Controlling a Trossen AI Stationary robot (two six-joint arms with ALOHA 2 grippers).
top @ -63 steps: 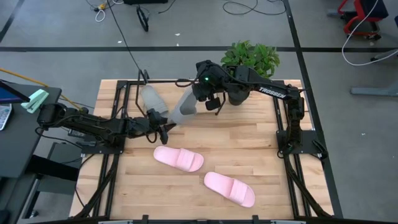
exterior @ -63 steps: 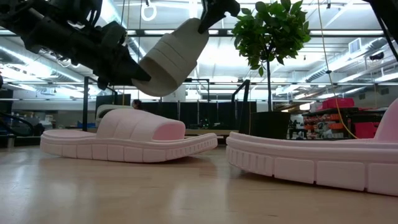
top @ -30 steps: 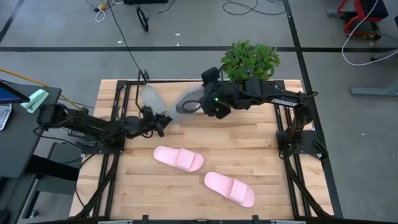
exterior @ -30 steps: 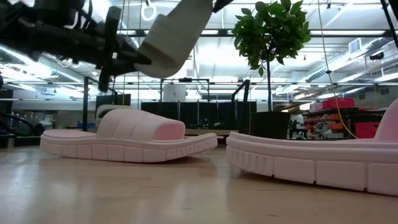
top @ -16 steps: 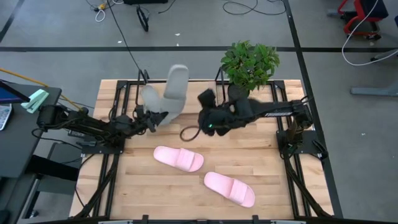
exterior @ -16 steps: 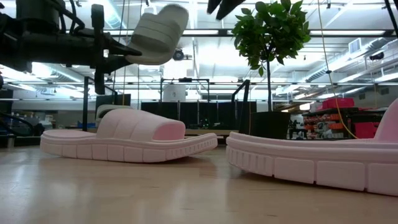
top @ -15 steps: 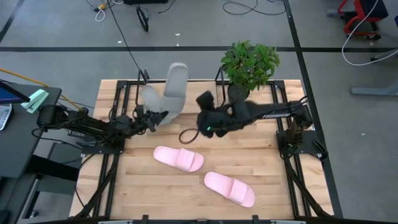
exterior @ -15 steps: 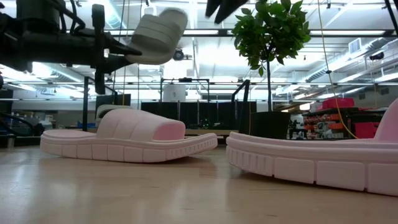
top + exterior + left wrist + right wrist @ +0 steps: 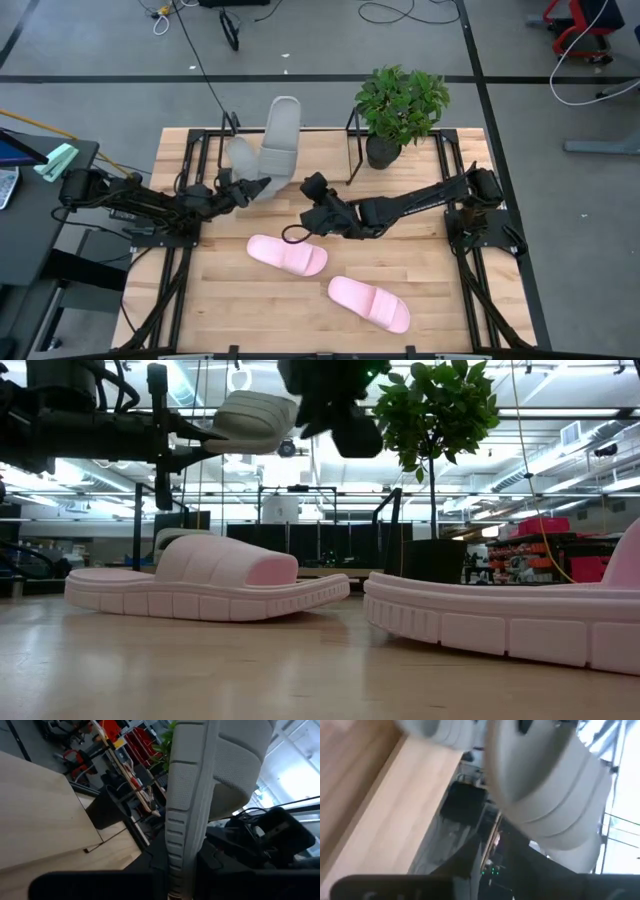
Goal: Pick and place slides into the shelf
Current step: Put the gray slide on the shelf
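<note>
A wooden table (image 9: 420,280) seen from above, with 2 dark robot arms reaching toward its middle. The left gripper (image 9: 243,189), at the end of an arm stretched low and nearly flat from the table's left edge, is clenched on the near end of a grey slide (image 9: 279,138). That slide's long axis runs from the gripper away toward the table's far edge, over the shelf (image 9: 205,150), whose thin black frame stands along the back. From table height the slide hangs in the air, sole roughly level, well above the table. A second grey slide (image 9: 238,156) already lies on the shelf, just beside the held one on its left. The right gripper (image 9: 308,197) sits near the table's centre, apart from the held slide and empty; its arm extends long and low from the right edge, and whether its fingers are spread or closed cannot be made out. 2 pale pink slides, one (image 9: 288,255) just in front of the right gripper and one (image 9: 370,303) further toward the front right, lie flat on the table, still to be placed. A potted green plant (image 9: 400,105) stands at the back right. The left arm is plainly the one placed to lower the grey slide; the right is nearer the pink pair.
</note>
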